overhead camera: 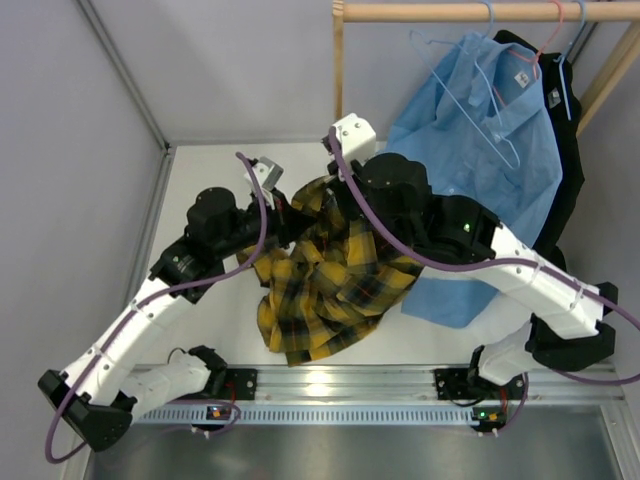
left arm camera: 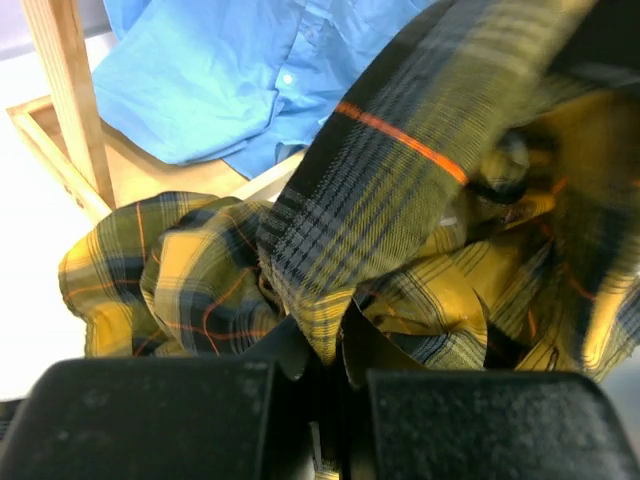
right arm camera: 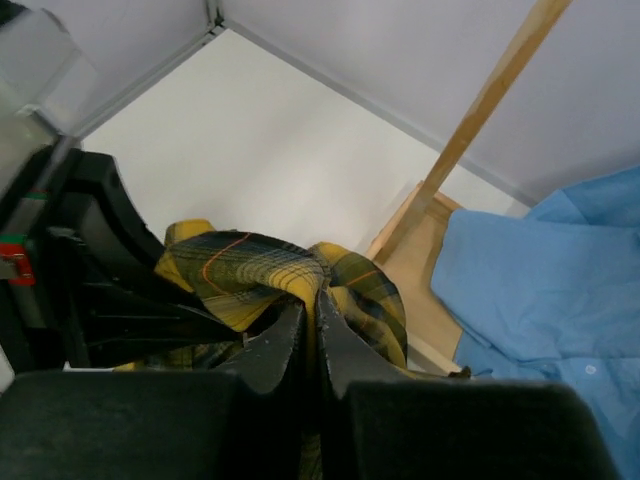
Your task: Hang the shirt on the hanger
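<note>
The yellow-and-black plaid shirt (overhead camera: 320, 285) hangs bunched between my two arms, its lower part lying on the white table. My left gripper (overhead camera: 284, 216) is shut on a fold of it; in the left wrist view (left arm camera: 322, 345) the cloth runs between the fingers. My right gripper (overhead camera: 338, 192) is shut on another fold close beside the left, which also shows in the right wrist view (right arm camera: 312, 308). The pale-blue hanger (overhead camera: 465, 103) hangs by its hook from the wooden rail at the back right, in front of a light-blue shirt, apart from both grippers.
A wooden rack has a top rail (overhead camera: 470, 11), an upright post (overhead camera: 338, 70) and a base frame (left arm camera: 55, 150). On it hang a light-blue shirt (overhead camera: 480, 160), a black garment (overhead camera: 568, 150) and a pink-red hanger (overhead camera: 545, 45). Grey walls close the left and back.
</note>
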`<state>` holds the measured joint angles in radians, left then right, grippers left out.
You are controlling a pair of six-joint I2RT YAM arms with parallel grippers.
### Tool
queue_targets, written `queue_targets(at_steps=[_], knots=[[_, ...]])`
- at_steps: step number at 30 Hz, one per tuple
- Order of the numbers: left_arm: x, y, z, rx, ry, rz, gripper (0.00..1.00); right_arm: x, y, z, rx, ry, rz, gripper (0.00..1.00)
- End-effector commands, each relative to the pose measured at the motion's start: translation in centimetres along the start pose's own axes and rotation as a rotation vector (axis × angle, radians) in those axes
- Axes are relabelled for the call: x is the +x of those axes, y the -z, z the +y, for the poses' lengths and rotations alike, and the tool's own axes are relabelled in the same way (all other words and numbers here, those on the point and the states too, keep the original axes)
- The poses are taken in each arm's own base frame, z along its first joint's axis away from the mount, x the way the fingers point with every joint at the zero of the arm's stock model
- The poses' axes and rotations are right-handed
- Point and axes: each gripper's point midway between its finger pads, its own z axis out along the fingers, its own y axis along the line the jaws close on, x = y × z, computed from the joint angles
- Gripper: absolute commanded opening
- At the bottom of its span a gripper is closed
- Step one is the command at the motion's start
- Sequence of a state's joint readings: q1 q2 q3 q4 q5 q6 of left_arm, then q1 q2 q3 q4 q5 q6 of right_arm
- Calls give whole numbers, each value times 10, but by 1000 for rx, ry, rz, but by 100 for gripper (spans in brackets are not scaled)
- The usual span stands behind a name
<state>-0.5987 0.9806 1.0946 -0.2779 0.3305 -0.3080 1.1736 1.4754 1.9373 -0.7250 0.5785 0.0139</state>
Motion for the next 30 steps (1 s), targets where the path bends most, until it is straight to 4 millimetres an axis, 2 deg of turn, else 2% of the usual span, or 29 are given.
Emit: queue_targets(at_steps=[1, 2, 3, 4, 7, 10, 12, 15, 19, 20, 21, 22, 23, 24, 25, 26, 28, 29, 30], knots=[[-26, 0, -1, -38, -59, -110, 0, 1, 9, -20, -4, -131, -26, 7], [-30, 3, 2, -73, -55, -132, 0, 11, 8, -18, -24, -137, -8, 19], [-32, 4, 3, -83, -45, -141, 0, 27, 10, -18, -25, -143, 18, 35], [-33, 5, 5, -98, -38, -147, 0, 35, 12, -16, -34, -156, 30, 50], [-36, 4, 15, -157, -6, -163, 0, 66, 19, -2, -103, -211, 79, 57], [-32, -2, 22, -188, 44, -157, 0, 102, 24, 7, -107, -240, 139, 57], [-27, -7, 28, -213, 82, -148, 0, 126, 27, 2, -36, -242, 172, 57], [-24, -12, 30, -221, 118, -139, 0, 150, 27, -9, 62, -255, 198, 56], [-27, -15, 29, -219, 142, -143, 0, 165, 19, -9, 100, -237, 213, 50], [-29, -14, 29, -220, 143, -151, 0, 164, 16, -13, 131, -221, 204, 47], [-34, -11, 28, -221, 141, -164, 0, 163, 10, -14, 143, -174, 201, 37], [-47, -7, 23, -212, 131, -196, 0, 157, 6, -13, 143, -152, 186, 30], [-60, 2, 16, -196, 107, -229, 0, 130, 4, -12, 117, -133, 127, 19], [-73, 8, 9, -177, 87, -257, 0, 118, -2, -7, 98, -116, 114, 2], [-88, 16, -2, -145, 58, -290, 0, 98, -2, -4, 72, -111, 82, 0], [-122, 36, -19, -111, 0, -372, 0, 45, 10, -4, 23, -120, -15, 0], [-161, 61, -39, -76, -68, -465, 0, -5, 17, 3, -18, -97, -87, 0], [-203, 92, -64, -36, -144, -571, 0, -28, 30, 11, -71, -72, -106, 0], [-223, 103, -76, -12, -184, -612, 0, -91, 50, 4, -86, -77, -233, 0]])
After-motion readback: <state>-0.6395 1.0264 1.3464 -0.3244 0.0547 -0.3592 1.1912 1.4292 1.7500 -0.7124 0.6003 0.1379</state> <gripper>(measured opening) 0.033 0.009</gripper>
